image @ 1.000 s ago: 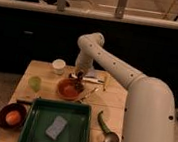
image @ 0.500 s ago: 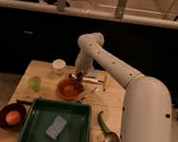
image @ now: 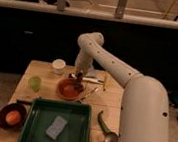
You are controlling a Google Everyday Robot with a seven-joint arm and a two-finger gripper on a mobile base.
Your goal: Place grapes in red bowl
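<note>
The gripper, closed tight, hangs just above the far rim of the red bowl; whether it holds anything cannot be told.

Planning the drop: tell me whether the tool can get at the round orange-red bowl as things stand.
Probably yes: the tool hangs shut just over the far rim of the round orange-red bowl, nothing between them.

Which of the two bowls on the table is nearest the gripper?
The bright orange-red bowl at the middle of the table: the gripper hangs over its far rim. The darker maroon bowl, holding an orange fruit, sits at the front left corner.
</note>
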